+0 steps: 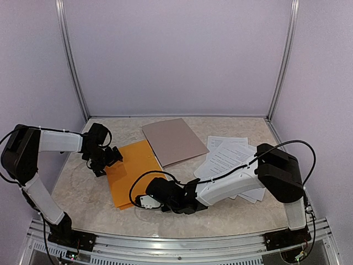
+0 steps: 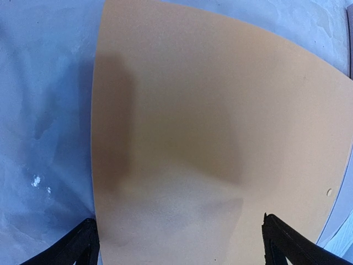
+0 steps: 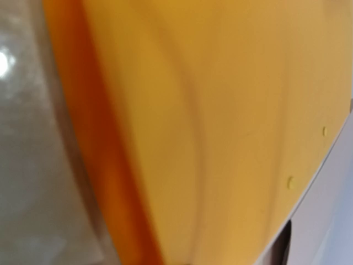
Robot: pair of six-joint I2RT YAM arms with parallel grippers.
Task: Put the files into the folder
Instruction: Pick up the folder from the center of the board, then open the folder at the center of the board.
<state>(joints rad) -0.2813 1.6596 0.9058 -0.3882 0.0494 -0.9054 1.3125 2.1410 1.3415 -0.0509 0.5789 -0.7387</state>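
The orange folder (image 1: pixel 135 165) lies flat at the middle left of the table. The files (image 1: pixel 229 157), white printed sheets, are fanned out to its right, partly under my right arm. My left gripper (image 1: pixel 110 157) hovers over the folder's far left corner, open, its black fingertips (image 2: pixel 83 245) wide apart above the orange cover (image 2: pixel 220 110). My right gripper (image 1: pixel 141 201) is at the folder's near edge. In the right wrist view the cover (image 3: pixel 220 110) fills the picture and runs down into the jaws, bowed up from a darker orange layer; the fingers are hidden.
A grey-brown folder (image 1: pixel 174 141) lies at the back, touching the orange folder's far right corner. The marbled table (image 1: pixel 83 187) shows bare to the left of the orange folder. Pale walls and metal posts (image 1: pixel 74 66) enclose the back and sides.
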